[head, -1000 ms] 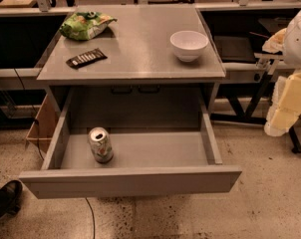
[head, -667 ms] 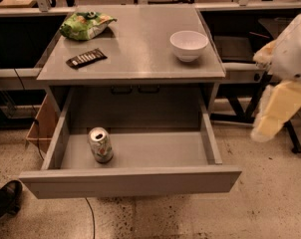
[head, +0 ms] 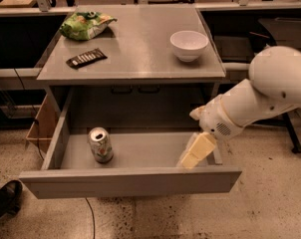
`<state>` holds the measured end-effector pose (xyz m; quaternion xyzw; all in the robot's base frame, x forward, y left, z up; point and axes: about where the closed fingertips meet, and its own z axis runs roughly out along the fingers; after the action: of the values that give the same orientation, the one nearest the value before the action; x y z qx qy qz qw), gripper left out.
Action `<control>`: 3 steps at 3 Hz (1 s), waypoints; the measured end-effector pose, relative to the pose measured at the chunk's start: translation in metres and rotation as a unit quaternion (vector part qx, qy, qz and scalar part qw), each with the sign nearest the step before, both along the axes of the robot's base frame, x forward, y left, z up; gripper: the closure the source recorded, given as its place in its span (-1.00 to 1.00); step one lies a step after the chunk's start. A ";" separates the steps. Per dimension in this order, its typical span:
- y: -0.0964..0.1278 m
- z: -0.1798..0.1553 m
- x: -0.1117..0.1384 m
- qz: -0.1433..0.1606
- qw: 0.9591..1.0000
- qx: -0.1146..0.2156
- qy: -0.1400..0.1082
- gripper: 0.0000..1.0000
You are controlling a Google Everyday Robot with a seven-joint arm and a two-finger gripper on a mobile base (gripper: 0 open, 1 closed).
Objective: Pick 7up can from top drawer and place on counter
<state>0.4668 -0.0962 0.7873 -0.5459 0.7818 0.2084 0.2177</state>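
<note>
The 7up can (head: 100, 144) stands upright in the left part of the open top drawer (head: 130, 181). Its shiny top faces up. The counter (head: 133, 49) lies above the drawer. My arm comes in from the right, and my gripper (head: 195, 152) hangs over the drawer's right end, well to the right of the can and apart from it. Its pale fingers point down and left.
On the counter are a green snack bag (head: 85, 24) at the back left, a dark flat packet (head: 86, 58) and a white bowl (head: 189, 44) at the right. A cardboard box (head: 41, 128) stands left of the drawer. A shoe (head: 3, 200) shows at the lower left.
My arm has swung in from the right edge toward the left and down. The gripper now hangs over the drawer's right end. The can has not moved.
</note>
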 end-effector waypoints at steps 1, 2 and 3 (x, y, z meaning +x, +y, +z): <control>0.003 -0.001 0.005 -0.004 1.000 0.004 -0.005 -1.00; 0.011 0.003 0.006 -0.005 1.000 0.014 -0.017 -1.00; 0.037 -0.003 0.035 -0.007 0.998 0.054 -0.039 -1.00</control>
<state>0.5018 -0.0589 0.7848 -0.5358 0.7638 0.2280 0.2784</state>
